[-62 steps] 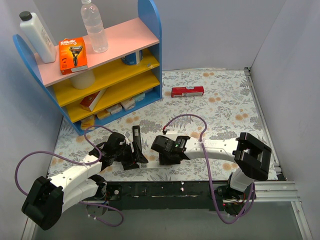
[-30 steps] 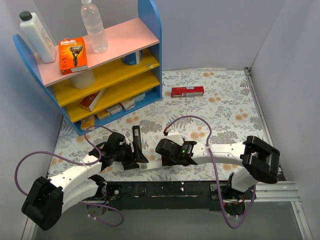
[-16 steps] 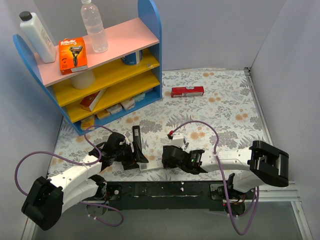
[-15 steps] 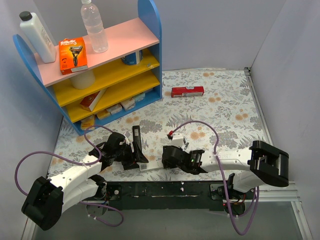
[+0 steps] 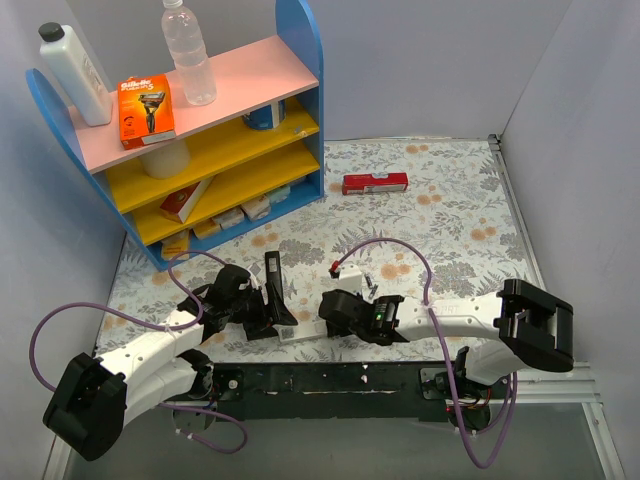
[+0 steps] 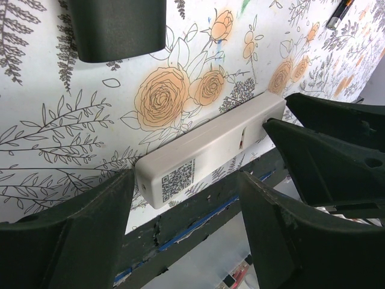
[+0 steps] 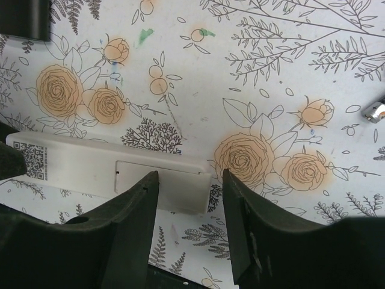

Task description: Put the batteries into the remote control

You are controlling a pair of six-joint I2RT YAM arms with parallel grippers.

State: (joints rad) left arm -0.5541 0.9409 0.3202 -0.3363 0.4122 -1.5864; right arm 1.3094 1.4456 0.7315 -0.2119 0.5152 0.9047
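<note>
The desk [image 5: 450, 230], under a flower-print cloth, has the remote [image 5: 300, 333] at its near edge. Far behind the remote and to its left stands a shelf [image 5: 300, 60] with blue sides, a pink top and yellow boards.

The left jaws [image 5: 270, 322] and right jaws [image 5: 325, 318] meet low over the remote, one at each end.

On the shelf top, a white bottle [image 5: 70, 75] with a black cap is at the left. A clear water bottle [image 5: 188, 55] stands to its right, and between them is an orange box [image 5: 147, 110] reading "Gillette Fusion5". A red box [image 5: 375, 183] lies on the desk well behind the remote; its print is too small to read.

The remote [image 6: 204, 147] is white and lies face down, with a QR code printed near one end. The left jaws [image 6: 186, 179] stand wide, straddling the QR end with a gap on each side. The right jaws [image 7: 189, 177] are also apart, poised over the other end of the remote [image 7: 108, 168], where the outline of a cover panel shows. Neither pair holds anything.

A black slab [image 6: 117, 27] lies just behind the remote, apart from it.

A thin dark cylinder [image 6: 340, 13] with an orange tip lies farther back; whether it is one of the batteries I cannot tell.
</note>
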